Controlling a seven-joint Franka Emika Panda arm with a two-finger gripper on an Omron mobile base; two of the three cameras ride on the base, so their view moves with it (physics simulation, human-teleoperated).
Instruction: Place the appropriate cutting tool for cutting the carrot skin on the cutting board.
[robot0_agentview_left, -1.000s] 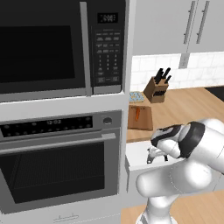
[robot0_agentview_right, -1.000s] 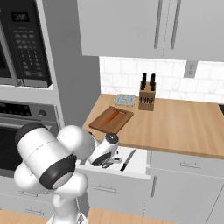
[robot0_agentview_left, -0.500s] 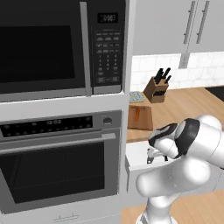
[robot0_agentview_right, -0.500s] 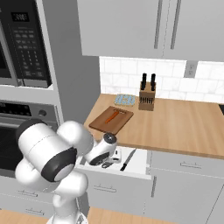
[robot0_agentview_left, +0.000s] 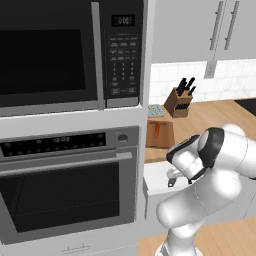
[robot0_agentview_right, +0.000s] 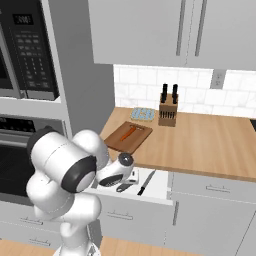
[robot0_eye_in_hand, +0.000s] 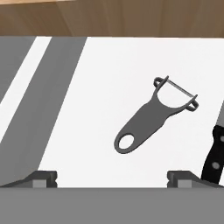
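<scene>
The cutting tool, a dark grey peeler (robot0_eye_in_hand: 151, 118) with a forked head, lies flat on the white floor of an open drawer (robot0_agentview_right: 157, 186). My gripper (robot0_eye_in_hand: 112, 178) hangs open just above it, and the peeler lies ahead of the fingertips (robot0_eye_in_hand: 43, 177) and slightly toward the right one. The same gripper (robot0_agentview_right: 124, 184) (robot0_agentview_left: 172, 178) reaches down into the drawer below the counter edge. On the wooden counter behind it lies the brown cutting board (robot0_agentview_right: 117, 141) (robot0_agentview_left: 165, 138), with the small orange carrot (robot0_agentview_right: 129, 132) (robot0_agentview_left: 157, 130) on top.
A black-handled knife (robot0_eye_in_hand: 213, 159) (robot0_agentview_right: 146, 182) lies in the drawer right of the peeler. A knife block (robot0_agentview_right: 168, 107) (robot0_agentview_left: 180, 101) and a blue item (robot0_agentview_right: 143, 114) stand behind the board. The oven and microwave column (robot0_agentview_left: 70, 125) is on the left.
The arm's elbow has swung a little while the hand has stayed over the open drawer. The jaws have remained open.
</scene>
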